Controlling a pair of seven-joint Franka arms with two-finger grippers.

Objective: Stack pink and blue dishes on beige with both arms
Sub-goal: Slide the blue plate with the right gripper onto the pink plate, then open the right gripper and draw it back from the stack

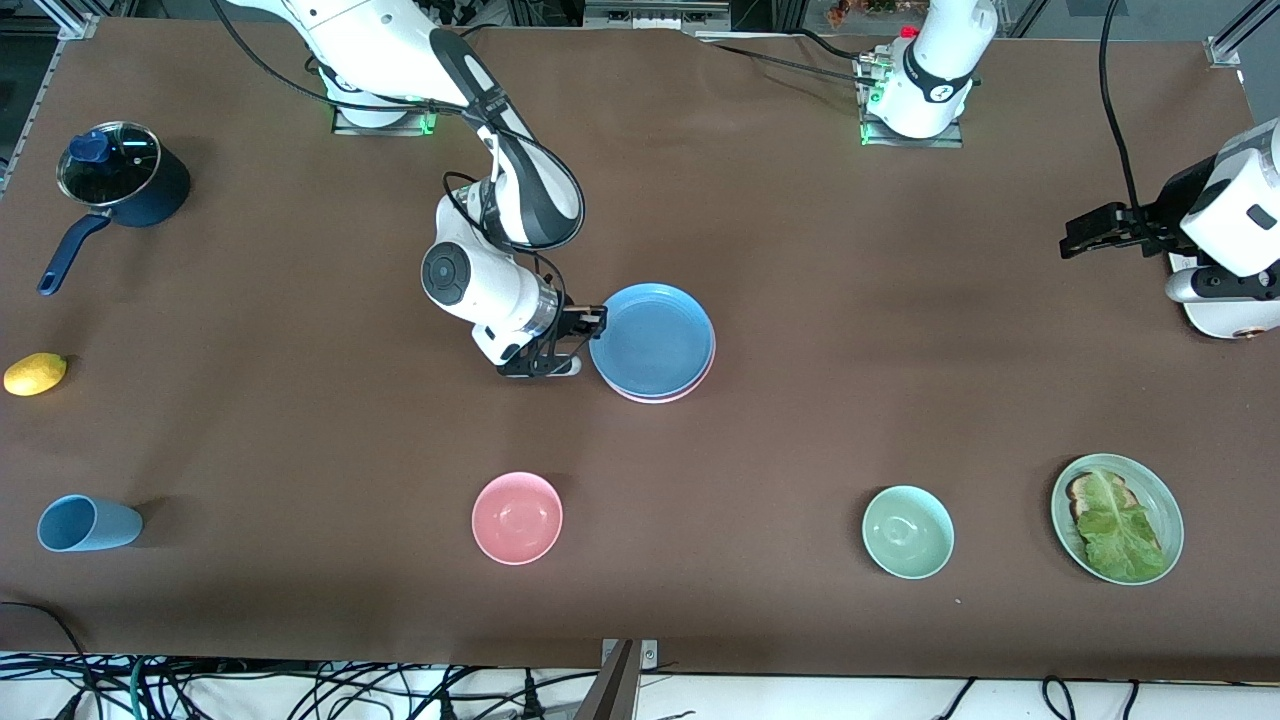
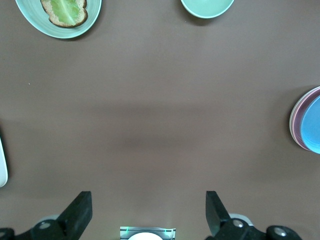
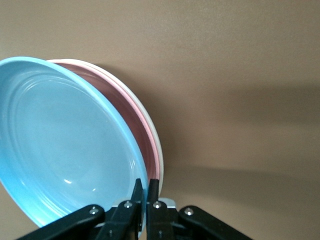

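Stack: blue plate (image 1: 652,340) tilted on pink plate (image 1: 668,392), which lies on the beige plate (image 3: 150,125), mid-table.
Right gripper (image 1: 594,322): pinching the blue plate's rim on the side toward the right arm's end.
Left gripper (image 1: 1075,240): spread wide, waiting over the table edge at the left arm's end.
Open room: bare table (image 1: 850,330) between the stack and the left gripper.
Near the front edge: pink bowl (image 1: 517,517), green bowl (image 1: 907,531), toast plate (image 1: 1116,517).

Robotics lab, not a real kitchen. Two white arms (image 1: 500,250) bolted to a brown table (image 1: 800,250) w/ metal base plates (image 1: 910,130), green status LEDs, aluminium framing at the corners, loose cables (image 1: 300,690) along the edge nearest the front cam. Kitchen props spread out: pot (image 1: 120,180), lemon (image 1: 35,374), cup (image 1: 88,524), bowls (image 1: 517,517).
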